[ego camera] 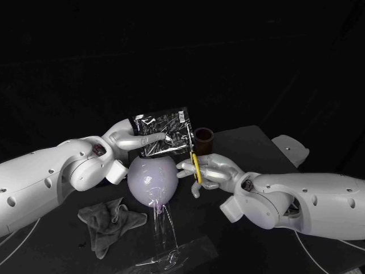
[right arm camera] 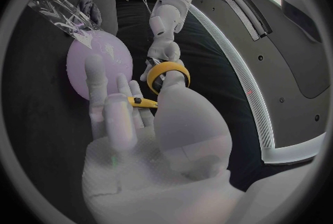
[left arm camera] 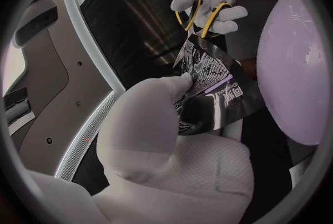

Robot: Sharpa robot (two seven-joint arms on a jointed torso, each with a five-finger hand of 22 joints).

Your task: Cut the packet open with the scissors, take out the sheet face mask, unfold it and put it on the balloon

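Clasped upright in the silver left hand (ego camera: 132,138), a shiny black foil packet (ego camera: 162,136), just above a pale lilac balloon (ego camera: 154,178). Gripped in the silver right hand (ego camera: 209,171), yellow-handled scissors (ego camera: 197,166), blades at the packet's edge. Beneath, black table (ego camera: 256,142), crumpled grey cloth (ego camera: 108,218), clear plastic film (ego camera: 167,251), dark brown cylinder (ego camera: 204,137); dark room beyond.

a finger of the left hand (ego camera: 132,138) is covering the middle of the left side of the packet (ego camera: 163,135), and its print is coming out too small to read. the blades of the scissors (ego camera: 197,164) are lying behind the packet's edge in the head view and behind fingers of the right hand (right arm camera: 156,140) in the right wrist view; whether they are biting in cannot be told. the circle's rim is cutting off the balloon (left arm camera: 294,68) in the left wrist view.
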